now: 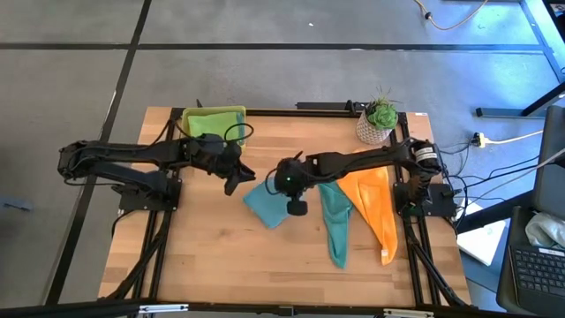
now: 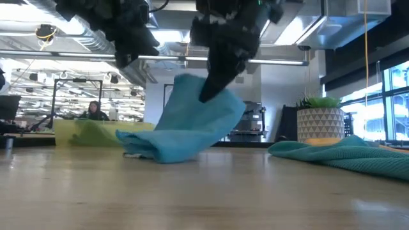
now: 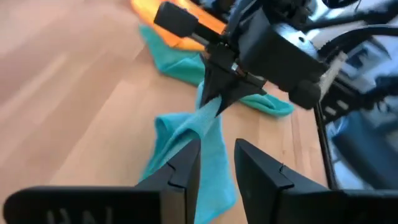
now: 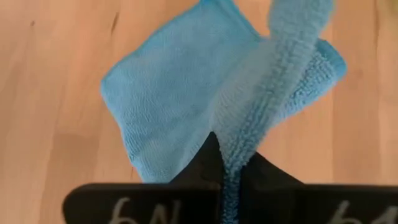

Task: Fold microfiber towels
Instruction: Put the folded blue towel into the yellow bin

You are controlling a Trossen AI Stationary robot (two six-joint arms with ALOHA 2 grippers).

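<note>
the right hand [image 1: 296, 196] sits near the middle of the desk [image 1: 203, 256], clenched on a pinched ridge of a light blue towel [image 1: 267, 205]; in the right wrist view the cloth [image 4: 186, 118] runs up between the two closed fingers, and in the low view one edge of it [image 2: 192, 124] is lifted off the wood while the rest lies bunched on the surface. the left hand [image 1: 234, 181] hangs just beside that towel on the side nearer the left edge, its fingers [image 3: 180, 171] a little apart with nothing between them, above the blue cloth without touching it. a teal towel [image 1: 336, 225] lies crumpled lengthwise toward the right edge, stopping short of the front edge, and an orange towel [image 1: 375, 208] lies beside it, closer still to the right edge, the two touching along part of their length. at the back edge, left of centre, stands a yellow-green tray [image 1: 214, 112] and in it lies a lime green cloth [image 1: 212, 124], seemingly folded flat; what else may be under it cannot be told. in the back right corner is a small potted plant [image 1: 378, 122] in a patterned white pot, well apart from the towels. in the low view a person [image 2: 94, 112] sits far off in the room behind the desk.
</note>
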